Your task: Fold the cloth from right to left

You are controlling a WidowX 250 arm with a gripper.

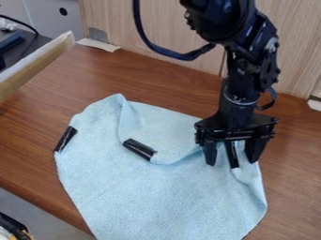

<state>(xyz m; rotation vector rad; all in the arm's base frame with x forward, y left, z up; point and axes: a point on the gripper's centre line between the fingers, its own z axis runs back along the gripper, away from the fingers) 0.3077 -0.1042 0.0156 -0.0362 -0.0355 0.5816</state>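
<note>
The black gripper (233,158) hangs over the right part of the light blue cloth (156,192), its two fingers apart, low over the fabric. Between them stands a narrow black strip (232,154) on a raised ridge of the cloth. Part of the cloth's upper side lies folded over, and its flap carries a second black strip (139,149) near the middle. A third black strip (65,138) is at the left edge. Whether the fingertips touch the cloth, I cannot tell.
The brown wooden table (44,164) borders the cloth. A wooden board (37,63) stands at the upper left, with dark items behind it. Wood-grain panels (150,28) rise along the back. A dark object (14,227) is at the lower left, beyond the table's edge.
</note>
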